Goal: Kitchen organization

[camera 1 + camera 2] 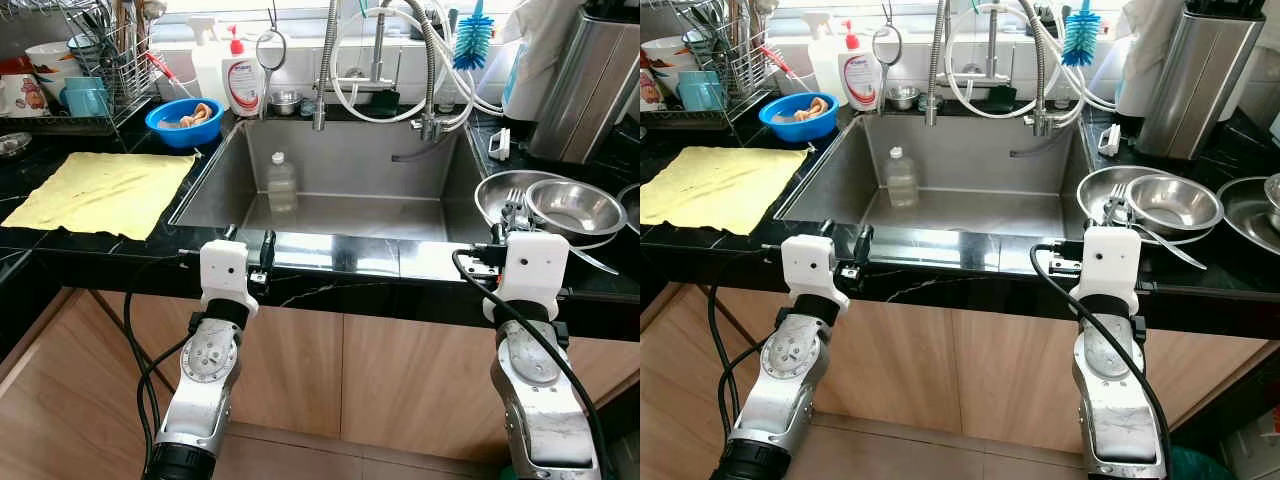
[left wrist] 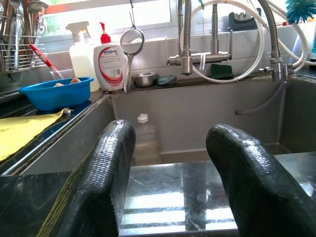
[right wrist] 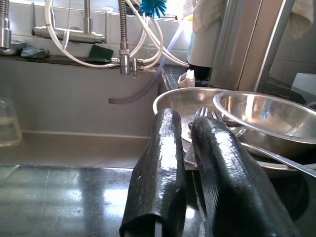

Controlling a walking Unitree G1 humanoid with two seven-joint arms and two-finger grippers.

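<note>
Your fork [image 1: 515, 205] lies at right of centre in the head views, in the bowls [image 1: 560, 207] on the counter [image 1: 330, 258], tines toward the back wall and long axis running front to back. The right gripper [image 3: 190, 148] sits just before it at the counter's front edge, its fingers [image 3: 160, 168] narrow with a slim gap, holding nothing. The left gripper [image 2: 170, 163] rests at lower centre-left on the counter edge before the sink [image 1: 440, 175], fingers [image 2: 106, 173] wide apart and empty. A bottle [image 1: 281, 183] stands upright in the sink. A yellow cloth [image 1: 100, 192] lies flat at left; a blue bowl [image 1: 184, 121] and soap [image 1: 243, 80] stand at upper left.
</note>
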